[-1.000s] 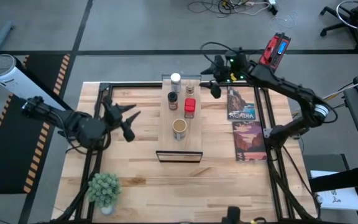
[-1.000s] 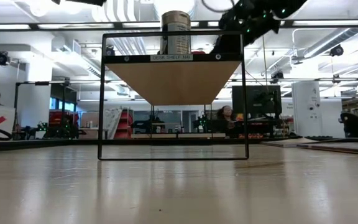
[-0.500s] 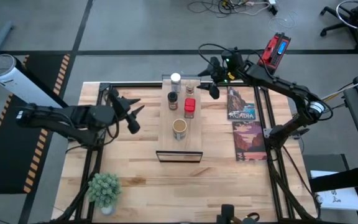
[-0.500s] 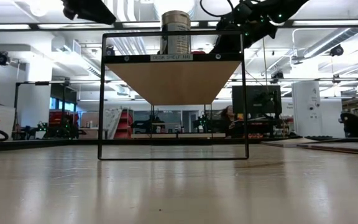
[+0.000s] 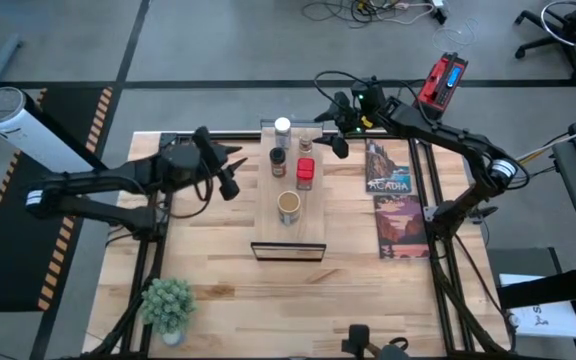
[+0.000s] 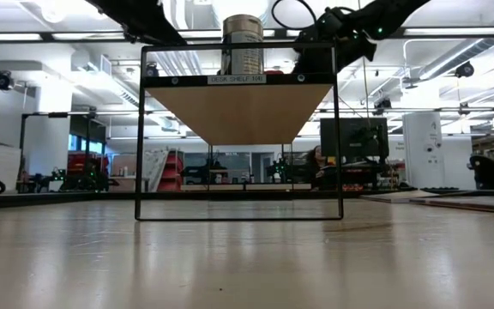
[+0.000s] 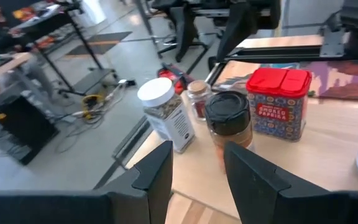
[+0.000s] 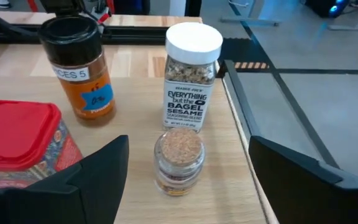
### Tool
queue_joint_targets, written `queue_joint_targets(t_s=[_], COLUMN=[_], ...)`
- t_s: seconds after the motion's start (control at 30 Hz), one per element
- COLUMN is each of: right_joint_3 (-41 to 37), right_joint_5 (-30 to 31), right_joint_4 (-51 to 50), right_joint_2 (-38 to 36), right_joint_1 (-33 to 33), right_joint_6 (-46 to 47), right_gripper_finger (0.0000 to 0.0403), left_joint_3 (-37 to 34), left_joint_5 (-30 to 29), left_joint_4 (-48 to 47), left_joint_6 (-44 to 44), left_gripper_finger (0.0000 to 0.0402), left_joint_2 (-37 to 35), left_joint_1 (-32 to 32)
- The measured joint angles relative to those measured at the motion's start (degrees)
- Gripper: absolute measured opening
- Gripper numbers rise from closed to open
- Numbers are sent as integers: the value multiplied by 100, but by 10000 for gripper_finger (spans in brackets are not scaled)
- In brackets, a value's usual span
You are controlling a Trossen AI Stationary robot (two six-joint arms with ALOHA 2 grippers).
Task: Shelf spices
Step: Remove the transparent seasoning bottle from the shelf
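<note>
Since a second ago my left end effector (image 5: 230, 172) has swung from mid-worktop up to the shelf's (image 5: 314, 214) left edge, fingers partly open and holding nothing, while my right end effector (image 5: 330, 125) has edged left toward the shelf's far right corner and spread its fingers (image 8: 92, 174) wide, empty. Just ahead of it stands a small corked jar (image 8: 179, 158), with the white-capped jar (image 8: 192, 76) and black-lidded jar (image 8: 79, 65) beyond. The red tin (image 5: 305, 173) and the tan-topped jar (image 5: 288, 207) sit nearer on the shelf, on the worktop (image 5: 228, 270).
</note>
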Motion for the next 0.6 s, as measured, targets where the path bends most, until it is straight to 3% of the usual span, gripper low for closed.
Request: queue_joint_targets(t_s=[0.2,0.43,0.6], right_joint_3=[0,0,0], right_joint_5=[0,-384,-384], right_joint_4=[-12,-12,66], right_joint_2=[14,-31,30], right_joint_1=[-2,-13,0], right_joint_6=[-29,107,107], right_gripper_finger=[297,304,317], left_joint_3=[0,0,0], left_joint_5=[1237,2257,2547], left_joint_4=[274,240,223], left_joint_6=[91,-49,8], left_gripper_finger=[133,133,133], left_joint_2=[249,306,306], left_joint_1=[854,1470,1543])
